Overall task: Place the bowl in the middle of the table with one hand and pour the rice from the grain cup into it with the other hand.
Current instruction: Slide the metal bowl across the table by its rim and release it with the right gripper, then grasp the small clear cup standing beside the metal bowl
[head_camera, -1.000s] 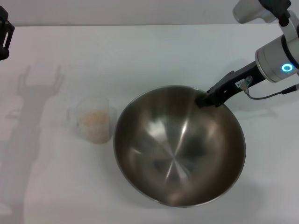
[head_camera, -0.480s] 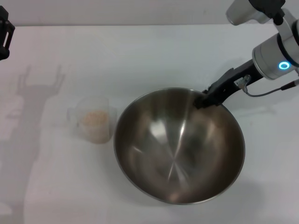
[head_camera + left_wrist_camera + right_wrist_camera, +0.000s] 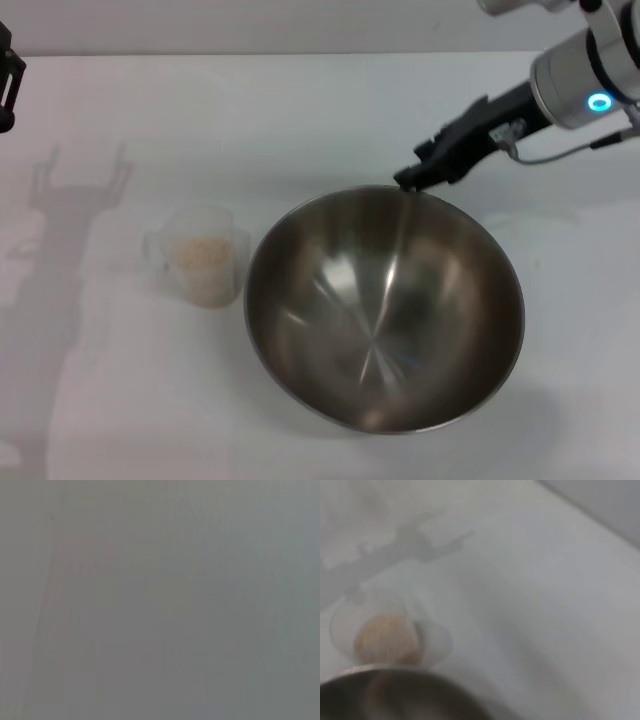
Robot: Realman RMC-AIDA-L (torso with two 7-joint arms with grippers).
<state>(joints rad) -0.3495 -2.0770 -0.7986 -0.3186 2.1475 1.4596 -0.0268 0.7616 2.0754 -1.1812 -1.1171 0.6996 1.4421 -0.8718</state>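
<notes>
The steel bowl (image 3: 385, 310) sits upright on the white table (image 3: 300, 110), a little right of the middle. The clear grain cup (image 3: 203, 255) stands just left of it, apart from the rim, with pale rice (image 3: 202, 252) inside. My right gripper (image 3: 408, 180) hovers at the bowl's far rim and holds nothing; its fingers look parted. The right wrist view shows the bowl's rim (image 3: 395, 680) with the cup (image 3: 387, 637) beyond it. My left gripper (image 3: 6, 85) is parked high at the far left edge. Its shadow shows two spread fingers. The left wrist view shows only plain grey.
The left arm's shadow (image 3: 70, 230) lies on the table left of the cup. The table's far edge (image 3: 300, 53) runs along the back. A grey cable (image 3: 570, 150) loops under the right wrist.
My right gripper has let go of the bowl's far right rim and moved up and back along it. The bowl has settled and stayed in place. The cup has not moved.
</notes>
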